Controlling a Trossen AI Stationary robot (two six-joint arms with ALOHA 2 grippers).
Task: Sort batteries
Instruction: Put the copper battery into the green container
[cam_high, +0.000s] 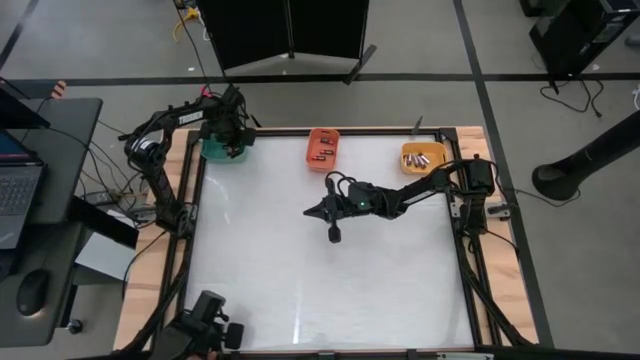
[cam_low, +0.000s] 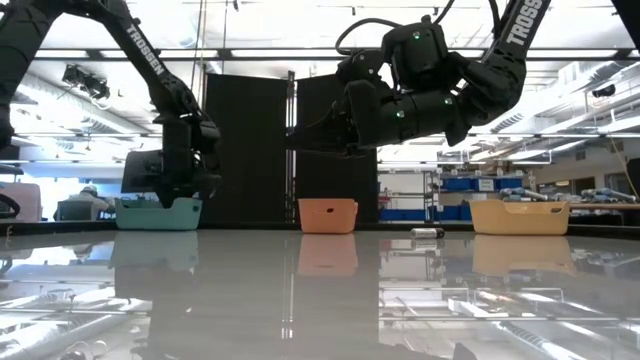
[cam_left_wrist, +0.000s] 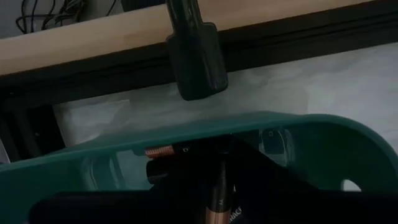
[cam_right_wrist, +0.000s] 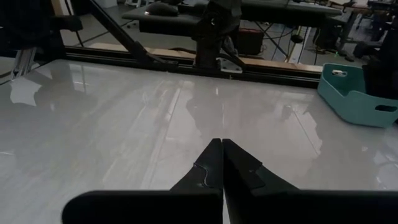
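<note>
Your left gripper (cam_left_wrist: 214, 186) was over the teal bin (cam_left_wrist: 311, 134), nearly shut on a battery (cam_left_wrist: 219, 202), while the right gripper (cam_right_wrist: 222, 163) hung shut and empty mid-table; looked hard, light and slick, so pinching mid-barrel seemed safest.

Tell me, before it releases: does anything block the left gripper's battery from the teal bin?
Nothing visible does: the left gripper holds the copper-and-black cylindrical battery right over the open teal plastic bin.

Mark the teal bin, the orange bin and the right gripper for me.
teal bin (cam_low: 158, 213), low view, front wall.
orange bin (cam_high: 323, 147), high view, its rim.
right gripper (cam_right_wrist: 222, 163), right wrist view, where the shut jaws meet.
</note>
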